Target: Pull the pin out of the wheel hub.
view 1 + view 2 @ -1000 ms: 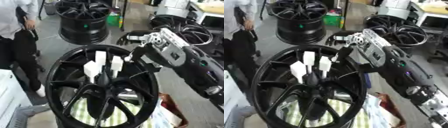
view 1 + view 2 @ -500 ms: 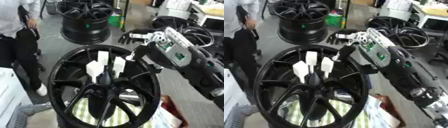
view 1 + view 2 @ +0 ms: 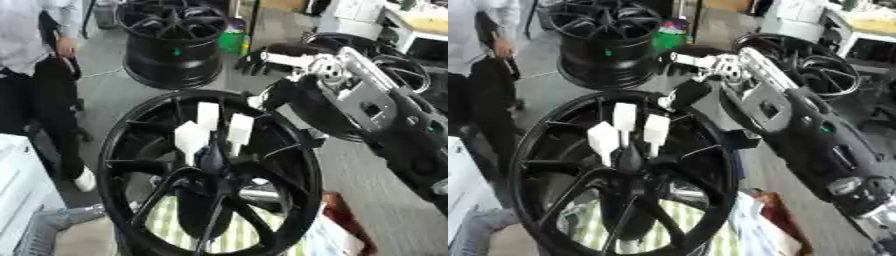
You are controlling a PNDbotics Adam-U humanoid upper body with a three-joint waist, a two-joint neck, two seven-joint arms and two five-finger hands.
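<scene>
right robot hand (image 3: 278, 61) — open, empty — above wheel hub (image 3: 213, 159)

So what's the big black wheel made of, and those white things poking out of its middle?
The wheel looks like metal painted glossy black: thin stiff spokes with shiny highlights. The white pins look like matte plastic, flat and dull, though I can't be sure.

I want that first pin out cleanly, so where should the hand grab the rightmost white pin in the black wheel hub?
Probably pinch the rightmost white pin by its broad flat head, coming from the upper right where the right hand hovers; the head stands above the black wheel hub, its thin stem below.
</scene>
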